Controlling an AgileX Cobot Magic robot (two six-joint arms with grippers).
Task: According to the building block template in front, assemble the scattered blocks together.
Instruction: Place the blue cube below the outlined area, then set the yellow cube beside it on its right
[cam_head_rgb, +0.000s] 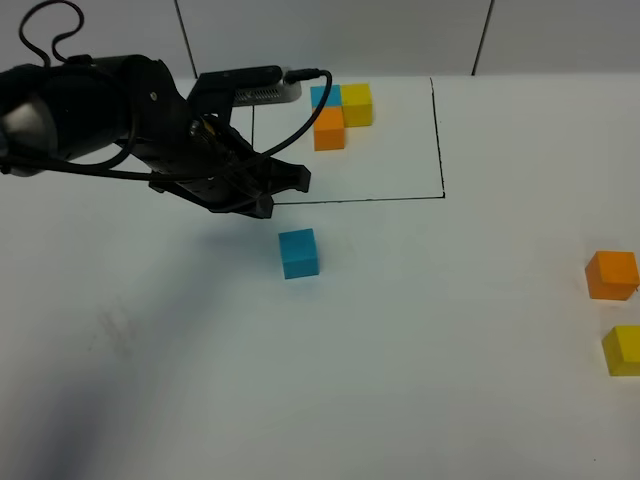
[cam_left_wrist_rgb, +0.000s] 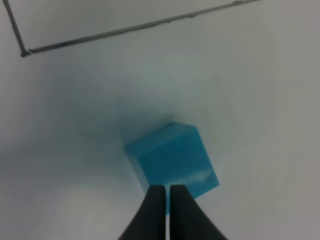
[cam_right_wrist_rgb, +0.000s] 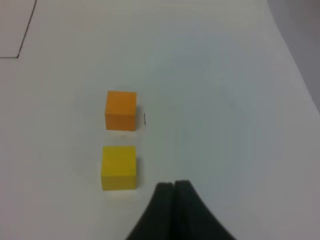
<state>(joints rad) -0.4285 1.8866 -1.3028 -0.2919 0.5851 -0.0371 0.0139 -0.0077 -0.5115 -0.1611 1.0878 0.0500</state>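
The left gripper (cam_head_rgb: 298, 181) is clenched on nothing, poised near the blue cube (cam_head_rgb: 298, 253). That cube sits just outside the black frame (cam_head_rgb: 380, 199) around the template (cam_head_rgb: 338, 112). The right gripper (cam_right_wrist_rgb: 173, 188) is clenched and empty too, near the yellow cube (cam_right_wrist_rgb: 119, 167) and orange cube (cam_right_wrist_rgb: 121, 110), which lie side by side without touching.

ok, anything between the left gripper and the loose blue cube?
Nothing visible. The left gripper, shut, hangs just up-left of the sky-blue cube in the high view, only bare table between them.
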